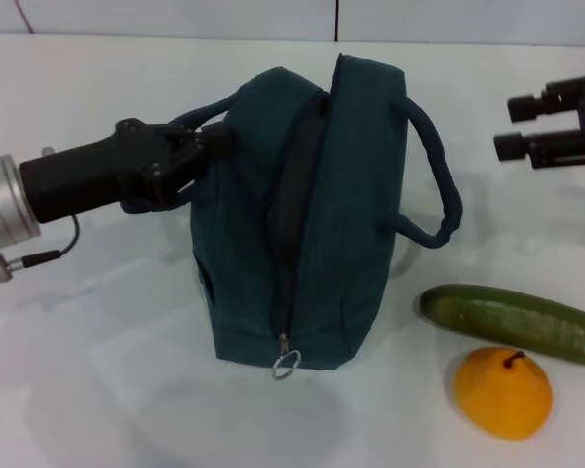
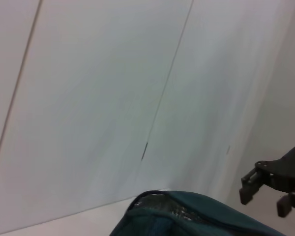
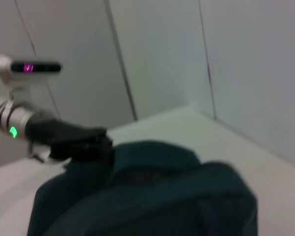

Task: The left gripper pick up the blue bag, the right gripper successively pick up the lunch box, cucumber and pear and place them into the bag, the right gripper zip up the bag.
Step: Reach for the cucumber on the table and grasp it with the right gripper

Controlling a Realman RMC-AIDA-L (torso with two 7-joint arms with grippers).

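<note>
Left gripper (image 1: 210, 146) clamped on the blue bag's (image 1: 302, 234) side cloth by the left handle, holding it upright mid-table, zipper open. Nearest me: pear (image 1: 503, 392), then cucumber (image 1: 515, 322) just behind it, both right of the bag. Farther back, right gripper (image 1: 522, 125) hovers with fingers apart, holding nothing. Bag's other handle loops out between them.

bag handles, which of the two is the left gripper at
The handle on the robot's left side of the blue bag; the left gripper is at it. The other handle hangs free.
</note>
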